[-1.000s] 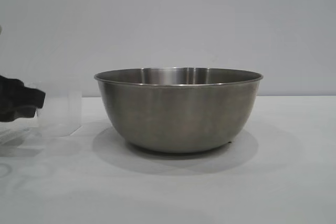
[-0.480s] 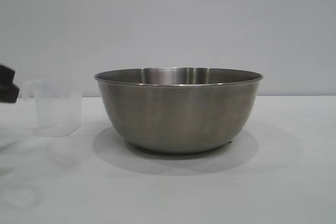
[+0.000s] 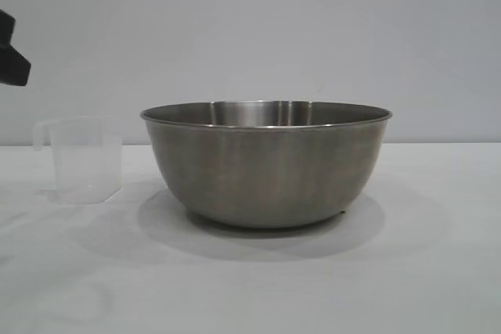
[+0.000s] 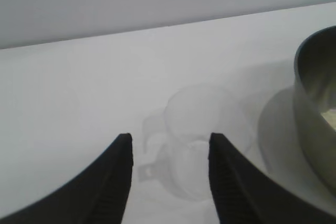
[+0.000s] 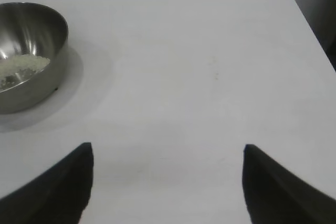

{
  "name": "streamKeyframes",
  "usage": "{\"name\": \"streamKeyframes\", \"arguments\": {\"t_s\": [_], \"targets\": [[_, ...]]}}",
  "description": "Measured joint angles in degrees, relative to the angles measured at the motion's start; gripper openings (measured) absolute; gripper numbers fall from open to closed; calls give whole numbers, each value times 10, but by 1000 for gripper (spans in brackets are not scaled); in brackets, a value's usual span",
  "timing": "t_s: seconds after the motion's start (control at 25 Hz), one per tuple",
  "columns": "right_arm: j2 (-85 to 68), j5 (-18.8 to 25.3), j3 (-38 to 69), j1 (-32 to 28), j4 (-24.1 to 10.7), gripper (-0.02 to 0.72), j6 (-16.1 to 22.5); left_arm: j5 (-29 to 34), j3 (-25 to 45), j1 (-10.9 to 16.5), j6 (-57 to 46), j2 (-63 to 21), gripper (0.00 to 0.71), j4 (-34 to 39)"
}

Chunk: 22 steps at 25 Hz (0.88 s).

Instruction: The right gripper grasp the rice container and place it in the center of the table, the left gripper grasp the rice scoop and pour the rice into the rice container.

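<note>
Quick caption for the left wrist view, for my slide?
Open left gripper above the empty rice scoop standing upright on the white table, steel rice container beside it holding rice.

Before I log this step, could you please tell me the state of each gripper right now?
Left gripper: open, holding nothing, above the rice scoop.
Right gripper: open, empty, over bare table.

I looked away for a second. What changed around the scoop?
The left gripper backed off the rice scoop and rose toward the exterior view's upper left, jaws open and empty. The scoop stands upright on the table beside the rice container, both unmoved.
</note>
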Motion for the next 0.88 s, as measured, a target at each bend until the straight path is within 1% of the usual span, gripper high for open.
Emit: {"name": "streamKeyframes", "arguments": {"t_s": [0.16, 0.24, 0.36, 0.48, 0.56, 0.6, 0.68, 0.88], "targets": [[0, 0, 0, 0, 0, 500, 0, 151, -20, 0, 0, -79, 290, 0], [0, 0, 0, 0, 0, 500, 0, 228, -41, 0, 0, -110, 290, -13], [0, 0, 0, 0, 0, 500, 0, 294, -63, 0, 0, -149, 290, -44], [0, 0, 0, 0, 0, 500, 0, 357, -81, 0, 1, -184, 290, -45], [0, 0, 0, 0, 0, 500, 0, 416, -96, 0, 1, -207, 290, -36], [0, 0, 0, 0, 0, 500, 0, 458, -108, 0, 1, -222, 290, -31], [0, 0, 0, 0, 0, 500, 0, 522, -126, 0, 1, -246, 290, -23], [0, 0, 0, 0, 0, 500, 0, 655, -176, 0, 1, -316, 290, 17]]}}
